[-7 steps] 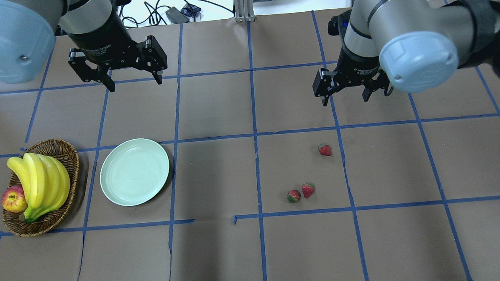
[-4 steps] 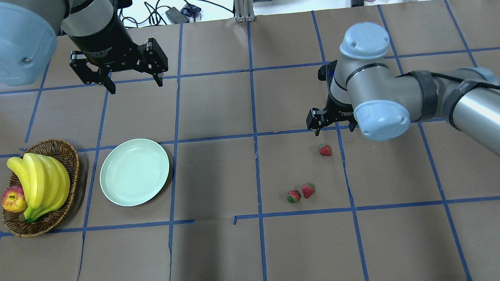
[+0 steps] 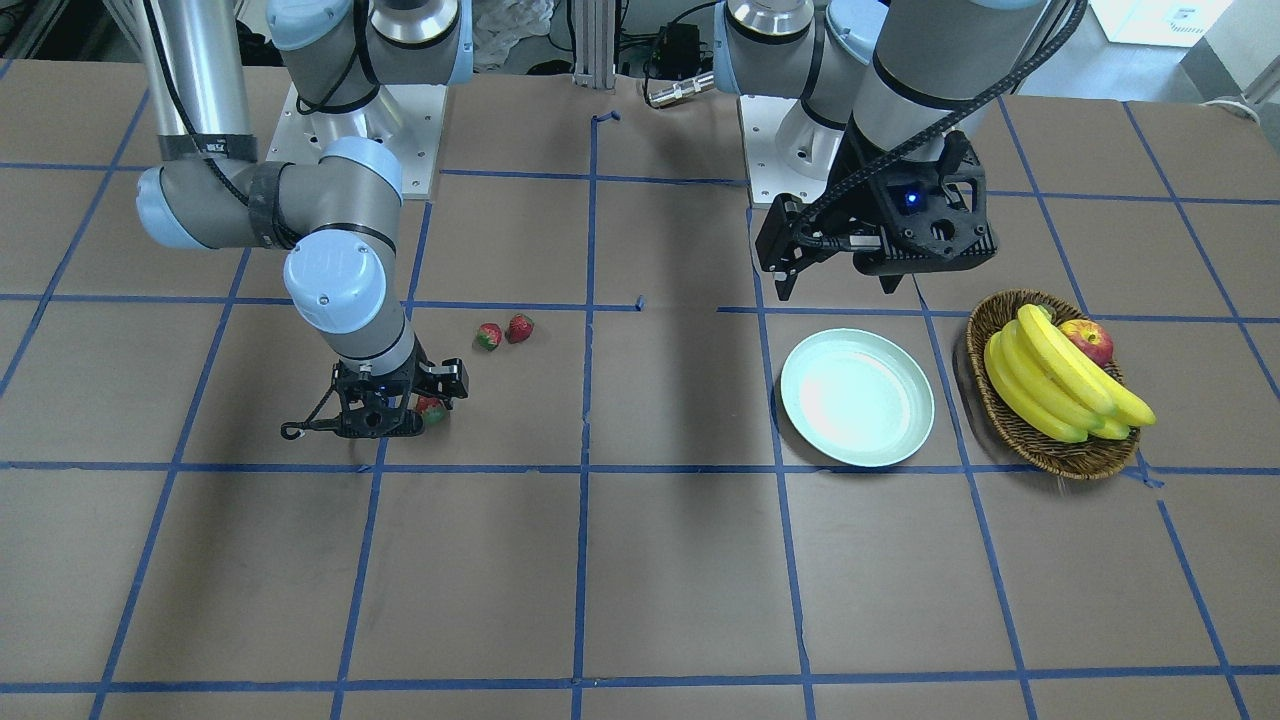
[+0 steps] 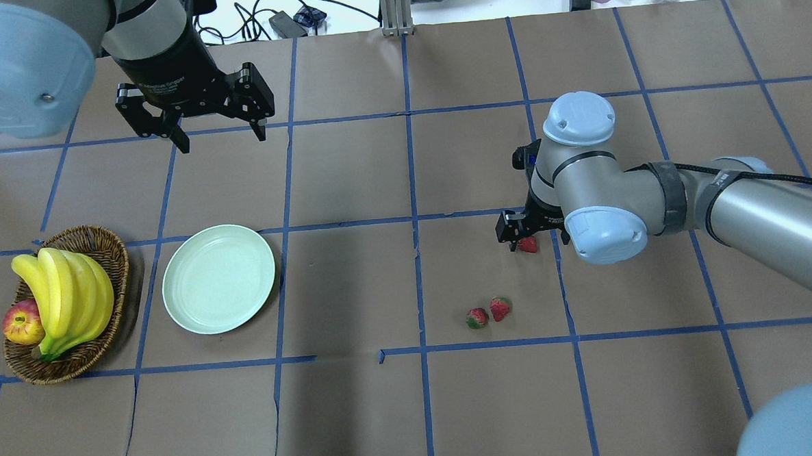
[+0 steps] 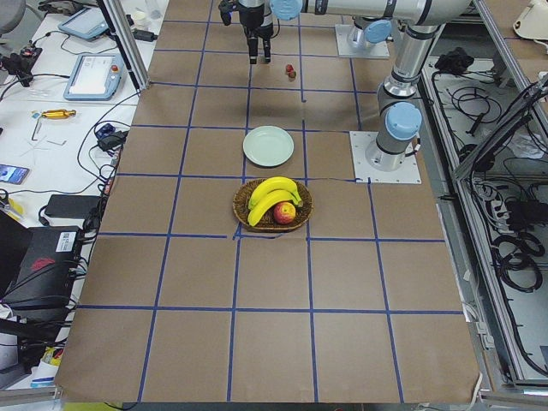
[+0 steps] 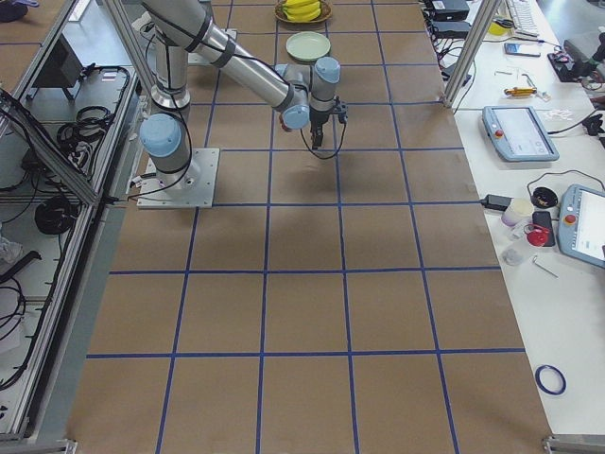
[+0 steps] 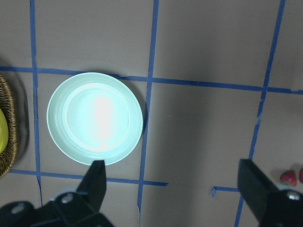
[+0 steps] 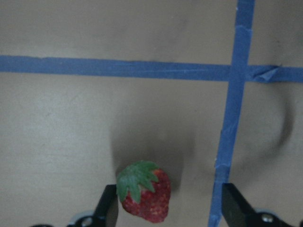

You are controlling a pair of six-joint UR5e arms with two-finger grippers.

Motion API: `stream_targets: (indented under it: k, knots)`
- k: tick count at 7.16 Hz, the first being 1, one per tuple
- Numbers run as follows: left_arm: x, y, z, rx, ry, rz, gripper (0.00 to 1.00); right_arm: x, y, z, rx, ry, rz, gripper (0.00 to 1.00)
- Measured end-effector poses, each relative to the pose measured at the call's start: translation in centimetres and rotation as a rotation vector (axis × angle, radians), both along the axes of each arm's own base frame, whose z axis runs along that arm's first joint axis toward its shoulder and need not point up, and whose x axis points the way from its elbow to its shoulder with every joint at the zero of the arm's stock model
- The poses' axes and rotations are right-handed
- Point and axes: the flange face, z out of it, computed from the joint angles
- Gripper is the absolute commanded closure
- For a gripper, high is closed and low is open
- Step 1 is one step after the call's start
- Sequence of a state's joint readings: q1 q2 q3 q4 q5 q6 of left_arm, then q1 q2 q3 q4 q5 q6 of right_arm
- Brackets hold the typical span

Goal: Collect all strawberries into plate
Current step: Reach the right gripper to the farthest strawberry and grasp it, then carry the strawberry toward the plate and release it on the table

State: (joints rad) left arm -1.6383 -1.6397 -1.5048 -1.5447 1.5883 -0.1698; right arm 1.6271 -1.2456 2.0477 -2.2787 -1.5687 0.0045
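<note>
One strawberry [image 8: 142,194] lies on the table between the open fingers of my right gripper [image 8: 170,210], closer to the left finger [image 8: 108,208]. The gripper [image 4: 531,239] is low over the same berry [image 4: 529,244] right of centre. Two more strawberries [image 4: 477,318] [image 4: 499,309] lie side by side nearer the robot. The empty mint-green plate [image 4: 218,279] sits left of centre. My left gripper [image 4: 220,137] hangs open and empty high over the far left, beyond the plate; the left wrist view shows the plate [image 7: 94,118] below it.
A wicker basket [image 4: 109,249] with bananas [image 4: 66,297] and an apple [image 4: 21,323] stands just left of the plate. Blue tape lines grid the brown table. Cables and devices lie beyond the table's far edge.
My right arm has swung down and toward the robot, bringing its open gripper from high above the table to low around the lone strawberry. The left gripper has barely moved.
</note>
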Motion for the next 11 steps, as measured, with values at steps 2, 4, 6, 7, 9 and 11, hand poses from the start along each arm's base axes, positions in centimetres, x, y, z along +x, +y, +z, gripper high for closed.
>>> stream_targets:
  k: [2, 4, 6, 7, 9, 11]
  knots:
    - [0.0, 0.0, 0.0, 0.000, 0.001, -0.001, 0.00, 0.1, -0.4, 0.5, -0.016, -0.001, 0.004, 0.94]
    - [0.0, 0.0, 0.0, 0.000, 0.001, -0.001, 0.00, 0.2, -1.2, 1.4, -0.059, -0.005, 0.005, 1.00]
    - [0.0, 0.0, 0.0, 0.000, 0.001, -0.001, 0.00, 3.0, -2.3, 3.8, -0.139, -0.014, 0.011, 1.00]
    - [-0.1, 0.0, 0.0, -0.001, 0.000, -0.002, 0.00, 6.0, -2.2, 5.0, -0.171, -0.022, -0.002, 1.00]
    - [-0.3, 0.1, 0.0, 0.000, -0.002, -0.006, 0.00, 13.0, -0.4, 6.6, -0.204, -0.052, -0.015, 1.00]
    - [-0.4, 0.1, 0.0, -0.001, -0.003, -0.007, 0.00, 20.0, 3.5, 6.3, -0.195, -0.074, 0.057, 1.00]
